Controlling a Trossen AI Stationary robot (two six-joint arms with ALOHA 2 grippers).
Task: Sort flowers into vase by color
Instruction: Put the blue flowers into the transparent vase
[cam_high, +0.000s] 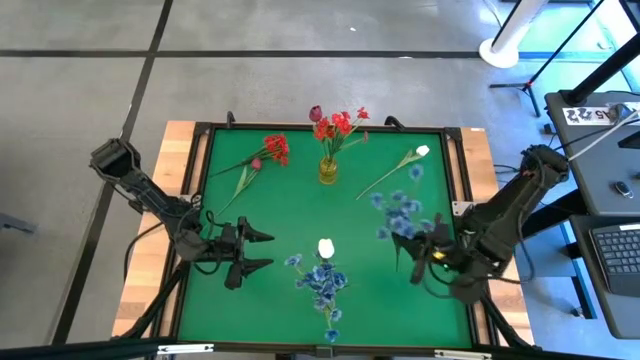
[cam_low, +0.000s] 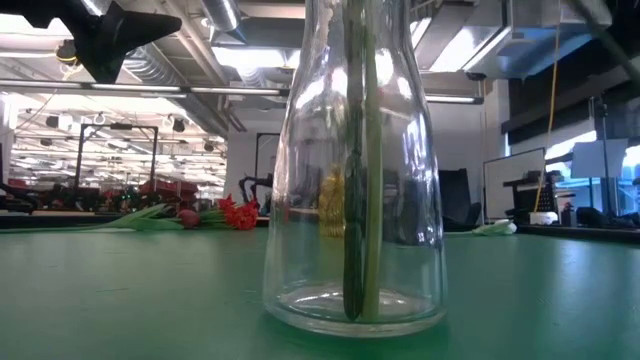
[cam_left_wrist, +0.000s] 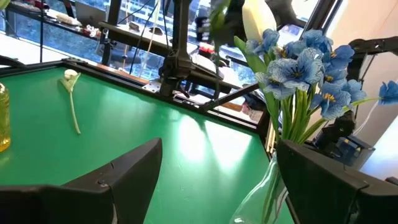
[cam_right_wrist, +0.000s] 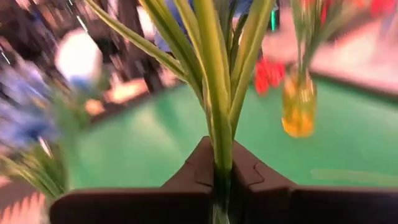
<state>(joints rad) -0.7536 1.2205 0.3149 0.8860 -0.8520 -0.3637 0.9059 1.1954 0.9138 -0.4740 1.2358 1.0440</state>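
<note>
Right gripper (cam_high: 418, 262), lower right of the high view: fingers (cam_right_wrist: 205, 163) clamped together on the green stems of a blue flower bunch (cam_high: 400, 213), blooms fanning above it. Left gripper (cam_high: 258, 250), lower left: fingers spread wide, holding nothing. Clear vase (cam_high: 322, 290) at bottom centre holds blue sprays and a white bud. Yellow vase (cam_high: 328, 168) at upper centre holds red blooms. Red flowers (cam_high: 270, 152) and a white flower (cam_high: 405, 163) lie on the green mat (cam_high: 290, 215).

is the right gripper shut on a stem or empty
Shut on a blue flower stem: the right gripper has its fingers pressed together around the green stalks.
</note>
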